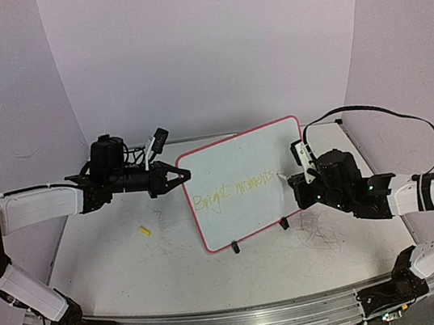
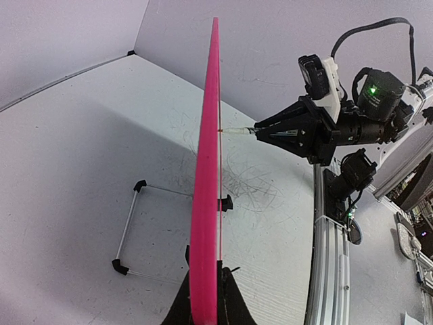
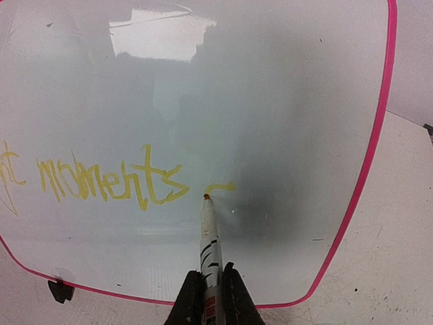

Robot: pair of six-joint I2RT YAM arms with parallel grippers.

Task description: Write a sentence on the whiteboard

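The right hand (image 3: 206,292) was clamped on a marker (image 3: 209,237), whose tip pressed the whiteboard (image 3: 284,101) just below a short yellow stroke to the right of "moments". The left hand (image 2: 203,306) was clamped on the board's pink edge, steadying it upright on the worktop (image 1: 174,259). The sentence (image 1: 233,189) read "Bright moments" across the middle of the board, so I judged the third word barely begun. The next move called for a light, even press while shaping small letters rightward, as room looked short before the rim, and the left hand needed to resist that push. The right wrist view showed the stroke and tip clearly but cut off "Bright". The left wrist view showed no writing, only the board edge-on, its wire stand (image 2: 128,227) and the tip meeting the face. Only the top view showed both words whole.
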